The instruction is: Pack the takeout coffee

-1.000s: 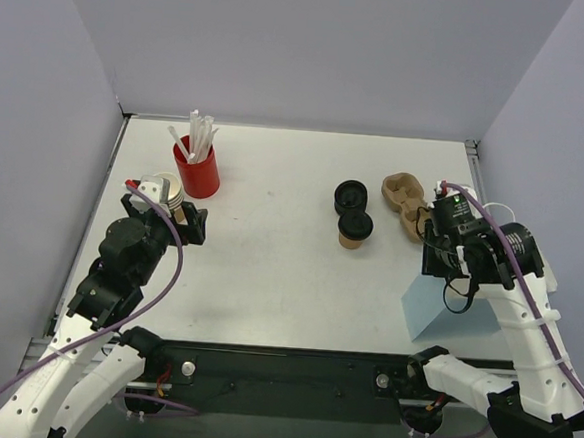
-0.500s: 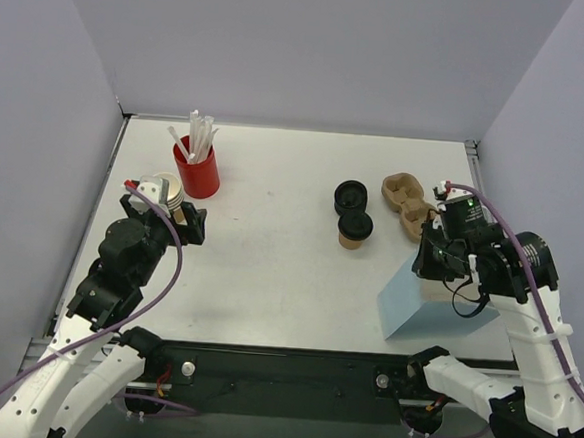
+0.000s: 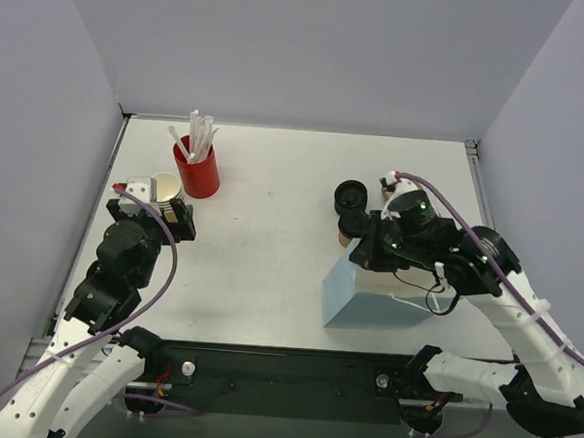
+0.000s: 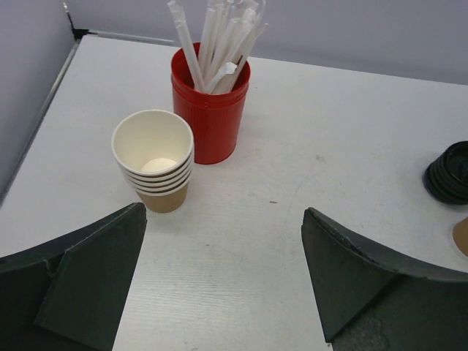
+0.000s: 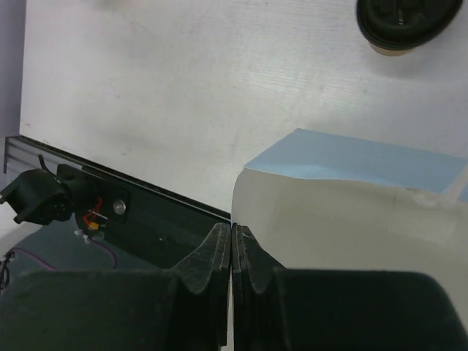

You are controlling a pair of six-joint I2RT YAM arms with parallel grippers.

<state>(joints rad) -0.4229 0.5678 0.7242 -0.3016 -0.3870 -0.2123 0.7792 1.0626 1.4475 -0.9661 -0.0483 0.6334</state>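
The takeout coffee, a tan cup under a black lid, stands right of the table's middle, partly covered by my right arm; the right wrist view shows it at the top. My right gripper is shut on the rim of a light blue paper bag, which lies just in front of the coffee with its pale inside showing. My left gripper stands open at the far left with nothing between its fingers, above bare table.
A red holder of wrapped straws stands back left, a stack of cream lidless cups beside it. A pile of loose black lids sits behind the coffee. The table's black front rail lies close to the bag.
My right gripper has closed on the bag and carried it left, from the right edge to in front of the coffee. The left arm shifted slightly.
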